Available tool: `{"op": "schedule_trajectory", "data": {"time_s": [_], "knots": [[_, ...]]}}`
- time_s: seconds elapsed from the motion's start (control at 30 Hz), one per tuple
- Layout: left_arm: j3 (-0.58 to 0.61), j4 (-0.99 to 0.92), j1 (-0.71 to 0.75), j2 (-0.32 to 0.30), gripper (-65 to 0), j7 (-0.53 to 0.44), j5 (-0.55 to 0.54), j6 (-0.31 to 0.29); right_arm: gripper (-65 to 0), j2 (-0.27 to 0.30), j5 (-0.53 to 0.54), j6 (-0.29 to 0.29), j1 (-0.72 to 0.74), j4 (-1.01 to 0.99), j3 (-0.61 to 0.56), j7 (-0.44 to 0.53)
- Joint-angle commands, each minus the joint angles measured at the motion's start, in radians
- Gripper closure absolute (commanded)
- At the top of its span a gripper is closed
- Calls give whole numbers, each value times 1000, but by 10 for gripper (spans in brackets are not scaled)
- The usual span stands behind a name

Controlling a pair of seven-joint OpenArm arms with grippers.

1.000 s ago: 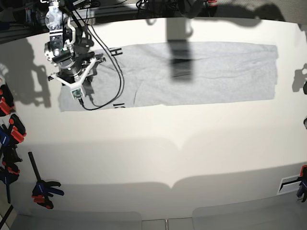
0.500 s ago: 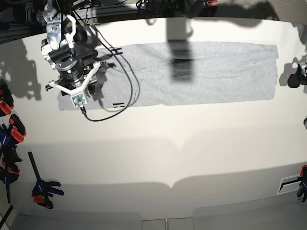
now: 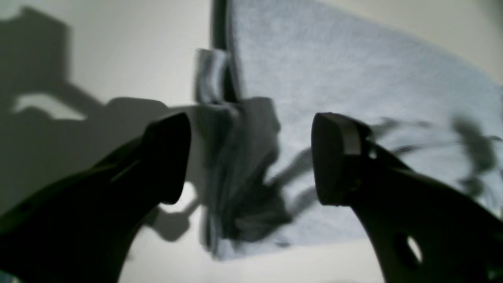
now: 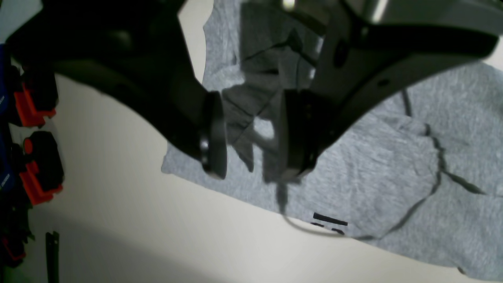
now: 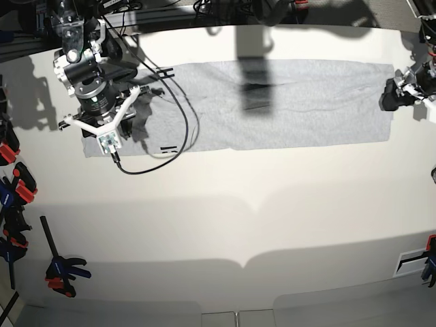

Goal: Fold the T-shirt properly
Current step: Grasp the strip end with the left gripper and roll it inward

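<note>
Evidently the worktop (image 5: 225, 225) is carrying the T-shirt (image 5: 306, 102) as a long grey band, already narrowed lengthwise, probably so its ends can be brought together. Each arm is standing at one end. The right gripper (image 4: 251, 153) is hanging over the lettered end, jaws partly apart with only shadowed cloth between them, gripping nothing visible. The left gripper (image 3: 249, 157) is above the middle of the opposite short edge, jaws spread wide. A second ago that arm was only just entering the base view.
</note>
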Motion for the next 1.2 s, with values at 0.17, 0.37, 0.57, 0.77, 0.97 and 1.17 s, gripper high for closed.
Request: {"op": "schedule_trajectory", "data": {"time_s": [0.17, 0.37, 0.57, 0.77, 0.97, 1.17], "knots": [[-9, -133, -90, -11, -445, -20, 41, -1, -211, 8, 4, 23, 7, 21, 5, 17], [-9, -405, -197, -12, -445, 127, -81, -88, -211, 8, 3, 27, -9, 21, 5, 21], [-9, -429, -204, -18, -445, 259, -156, -88, -211, 8, 3, 27, -14, 21, 5, 28], [-9, -430, -196, -16, -445, 410, -314, -88, -211, 8, 3, 27, -14, 21, 5, 52], [-9, -430, -196, 10, -445, 406, -319, -88, -211, 8, 3, 27, -14, 21, 5, 52], [-9, -430, -196, 57, -444, 370, -317, -88, -211, 8, 3, 27, -14, 21, 5, 51]]}}
